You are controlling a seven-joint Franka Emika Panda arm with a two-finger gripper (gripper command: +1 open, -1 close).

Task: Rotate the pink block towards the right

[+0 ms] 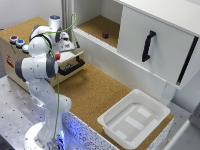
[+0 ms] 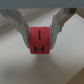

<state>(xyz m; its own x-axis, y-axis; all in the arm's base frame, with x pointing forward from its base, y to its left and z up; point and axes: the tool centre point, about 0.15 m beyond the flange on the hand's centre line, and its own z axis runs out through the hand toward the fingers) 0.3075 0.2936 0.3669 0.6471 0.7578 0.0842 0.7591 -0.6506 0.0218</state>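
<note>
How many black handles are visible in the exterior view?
2: one upright handle on the white cabinet door at the exterior view's right, one drawer handle beside the arm. Others may be hidden behind the arm.

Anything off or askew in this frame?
Nothing stands out. The tool is closed around the pink block, which sits squarely between its fingers. In the exterior view the drawer is pulled open, the white tray sits flat on the cork counter, and a small dark block rests in the cabinet.
</note>
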